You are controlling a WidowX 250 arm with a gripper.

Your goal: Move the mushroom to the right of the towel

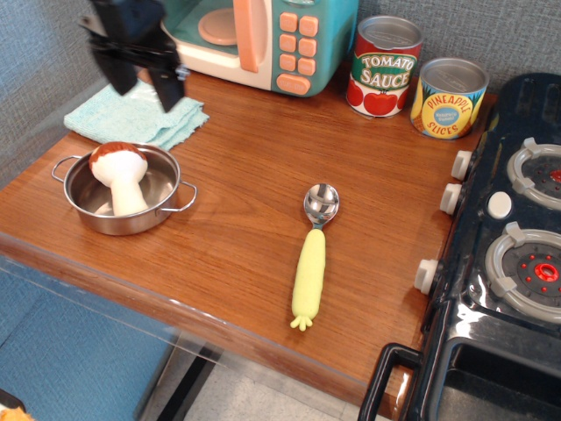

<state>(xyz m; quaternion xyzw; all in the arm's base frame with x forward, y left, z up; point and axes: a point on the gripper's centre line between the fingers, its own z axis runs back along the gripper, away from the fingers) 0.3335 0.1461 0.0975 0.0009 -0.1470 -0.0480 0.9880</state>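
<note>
While one mushroom (120, 176) sits potted, two cans (383, 66) stand behind.

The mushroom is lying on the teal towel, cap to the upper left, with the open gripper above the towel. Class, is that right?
Not quite. The mushroom lies in the steel pot, not on the towel. The observation.image view shows it there, cap to the upper left, with the open gripper above the towel.

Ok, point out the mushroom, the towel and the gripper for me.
mushroom (120, 175), only camera view, on its white stem.
towel (110, 116), only camera view, on the bare cloth left of the gripper.
gripper (144, 85), only camera view, midway between the two dark fingertips.
</note>
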